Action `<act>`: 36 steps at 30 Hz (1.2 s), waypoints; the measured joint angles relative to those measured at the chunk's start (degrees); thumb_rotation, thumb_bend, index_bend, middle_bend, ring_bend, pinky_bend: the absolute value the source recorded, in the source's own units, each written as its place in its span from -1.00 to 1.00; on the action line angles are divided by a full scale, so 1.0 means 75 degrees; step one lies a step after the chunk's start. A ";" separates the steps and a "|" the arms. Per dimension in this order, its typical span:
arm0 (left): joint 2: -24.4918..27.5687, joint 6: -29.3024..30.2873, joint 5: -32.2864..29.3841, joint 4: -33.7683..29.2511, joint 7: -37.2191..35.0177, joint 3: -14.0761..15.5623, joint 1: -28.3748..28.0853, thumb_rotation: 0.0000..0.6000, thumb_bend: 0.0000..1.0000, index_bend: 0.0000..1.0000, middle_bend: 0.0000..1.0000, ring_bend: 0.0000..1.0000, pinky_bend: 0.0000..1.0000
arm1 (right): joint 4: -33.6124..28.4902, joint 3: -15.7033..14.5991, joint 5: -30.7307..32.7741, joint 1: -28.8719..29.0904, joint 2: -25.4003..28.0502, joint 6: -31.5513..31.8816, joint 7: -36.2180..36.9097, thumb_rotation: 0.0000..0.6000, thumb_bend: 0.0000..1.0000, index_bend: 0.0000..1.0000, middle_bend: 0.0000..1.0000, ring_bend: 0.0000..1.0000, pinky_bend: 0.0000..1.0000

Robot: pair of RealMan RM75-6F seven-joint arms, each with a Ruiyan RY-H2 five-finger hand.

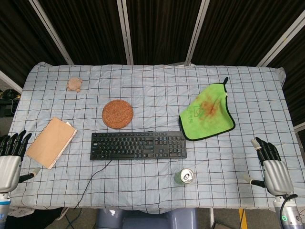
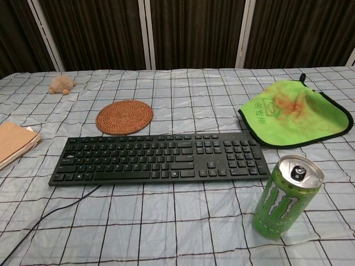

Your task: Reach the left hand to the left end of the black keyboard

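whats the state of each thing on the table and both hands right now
black keyboard: flat on the table, untouched, cable trailing off its front-left.
left hand: at the table's left edge, fingers extended, holding nothing, clear of the keyboard.
right hand: at the right edge, fingers extended, empty.
green can: upright, tab opening visible.
green cloth: spread flat, stained orange.
notebook: closed, lying flat.
woven coaster: flat, nothing on it.
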 measured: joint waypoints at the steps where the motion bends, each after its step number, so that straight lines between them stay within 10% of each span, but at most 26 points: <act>1: 0.0000 0.0000 0.0004 -0.0001 0.0000 0.0003 0.0001 1.00 -1.00 -1.00 -1.00 -1.00 -1.00 | -0.0001 0.0000 -0.0002 0.0000 0.0000 0.0002 0.0002 1.00 -0.90 -1.00 -1.00 -1.00 -1.00; 21: 0.0019 -0.0302 -0.0143 -0.0133 0.0154 -0.0028 -0.0131 1.00 -0.84 -1.00 -0.99 -1.00 -0.99 | -0.0020 0.0034 0.0071 0.0027 -0.0029 -0.0053 0.0018 1.00 -0.90 -1.00 -1.00 -1.00 -1.00; 27: 0.0028 -0.0651 -0.0289 -0.0471 0.0542 -0.0095 -0.0359 1.00 -0.07 -1.00 0.31 0.01 -0.28 | -0.0034 0.0027 0.0093 0.0023 -0.0004 -0.0077 0.0113 1.00 -0.90 -1.00 -1.00 -1.00 -1.00; 36: 0.0020 -0.2322 -0.1489 -0.1410 0.1755 -0.0326 -0.1306 1.00 0.41 -1.00 0.73 0.41 -0.06 | -0.0074 0.0045 0.0125 0.0035 0.0009 -0.0100 0.0188 1.00 -0.90 -1.00 -1.00 -1.00 -1.00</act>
